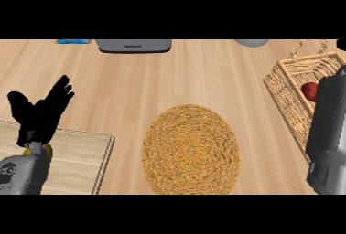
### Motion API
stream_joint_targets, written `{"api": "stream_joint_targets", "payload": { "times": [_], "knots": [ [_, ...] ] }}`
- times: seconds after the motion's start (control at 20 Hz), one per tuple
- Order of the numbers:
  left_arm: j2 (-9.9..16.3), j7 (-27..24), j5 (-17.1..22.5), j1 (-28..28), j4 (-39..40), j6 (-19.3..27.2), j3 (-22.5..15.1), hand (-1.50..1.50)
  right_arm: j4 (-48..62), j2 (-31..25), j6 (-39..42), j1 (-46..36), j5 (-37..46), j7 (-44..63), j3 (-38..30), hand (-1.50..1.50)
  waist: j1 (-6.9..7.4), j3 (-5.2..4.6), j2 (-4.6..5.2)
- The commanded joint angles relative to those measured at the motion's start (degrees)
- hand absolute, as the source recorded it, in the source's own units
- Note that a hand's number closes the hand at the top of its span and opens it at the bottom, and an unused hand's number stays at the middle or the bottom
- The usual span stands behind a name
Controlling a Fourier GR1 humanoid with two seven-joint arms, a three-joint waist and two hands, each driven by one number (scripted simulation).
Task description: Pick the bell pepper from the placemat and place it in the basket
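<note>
Pepper (310, 90) sits w/in basket (287, 91), beside R forearm; R fingers hidden, can't tell. L hand (39, 114) resting far left, fingers apart.

The left hand (42, 112) is resting open at the view's left, fingers straight and pointing up, thumb spread apart, its grey forearm (24, 173) coming in from the lower edge; the right forearm (330, 132) is reaching up along the right edge; its hand is hidden from view.
</note>
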Motion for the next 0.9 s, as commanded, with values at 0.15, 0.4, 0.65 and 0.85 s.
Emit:
{"api": "stream_joint_targets", "payload": {
  "times": [0.15, 0.4, 0.65, 0.85],
  "knots": [
    [-0.5, -1.1, -0.8, 2.6, -0.3, 0.6, -0.2, 0.00, -18.9, 4.9, -7.3, 3.0, -0.4, 5.9, -2.9, -1.50, -0.79, -0.01, -0.51],
    [0.0, -0.2, -0.7, 2.4, -0.8, 0.3, 0.0, 0.00, -37.9, 6.2, 0.5, 17.9, -9.2, 6.5, 3.7, -1.50, -1.52, 0.00, -0.79],
    [1.3, 1.3, 1.2, 2.3, -2.7, -0.8, 1.4, 0.00, -53.2, 6.3, 12.1, 30.8, -15.8, 10.6, 11.5, -1.50, -1.27, 0.01, -0.97],
    [2.5, 2.6, 2.2, 1.4, -1.5, -1.7, 2.6, 0.00, -66.2, 6.3, 15.1, 44.0, -21.7, 12.6, 15.9, -1.50, -2.11, 0.03, -0.82]
  ]
}}
